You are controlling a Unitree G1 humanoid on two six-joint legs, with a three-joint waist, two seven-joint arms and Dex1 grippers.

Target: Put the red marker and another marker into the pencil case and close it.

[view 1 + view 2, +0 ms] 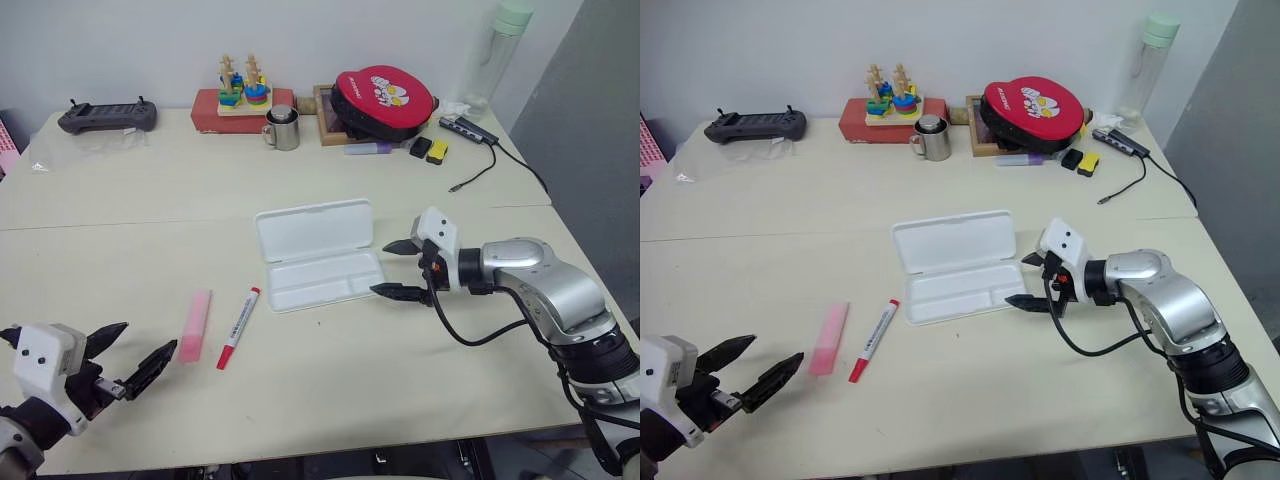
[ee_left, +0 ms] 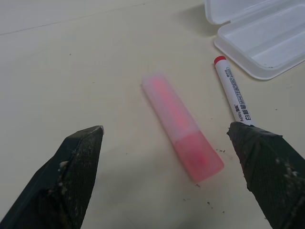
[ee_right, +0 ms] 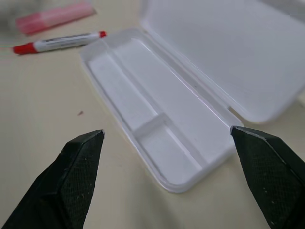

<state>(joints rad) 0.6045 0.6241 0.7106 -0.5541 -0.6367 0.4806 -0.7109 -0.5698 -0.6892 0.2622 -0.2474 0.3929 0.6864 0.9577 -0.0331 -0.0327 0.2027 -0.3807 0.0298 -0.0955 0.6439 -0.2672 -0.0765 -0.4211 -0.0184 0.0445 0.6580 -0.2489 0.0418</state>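
White and open, the pencil case (image 1: 318,254) lies empty; the red marker (image 1: 238,328) and pink highlighter (image 1: 196,325) rest just left of it. Both the left gripper (image 1: 128,362) and the right gripper (image 1: 402,268) are spread wide, holding nothing. The slim marker could be rolled away by a misjudged pinch.

A pale beige table (image 1: 300,400) fills the room's foreground, a seam running across its top where two sections meet. Behind its far edge rises a plain white wall (image 1: 150,50). To the right of the table, a grey surface (image 1: 590,110) drops away beyond the table's edge. Light falls evenly and softly across the tabletop, casting only faint shadows, with no window in sight.
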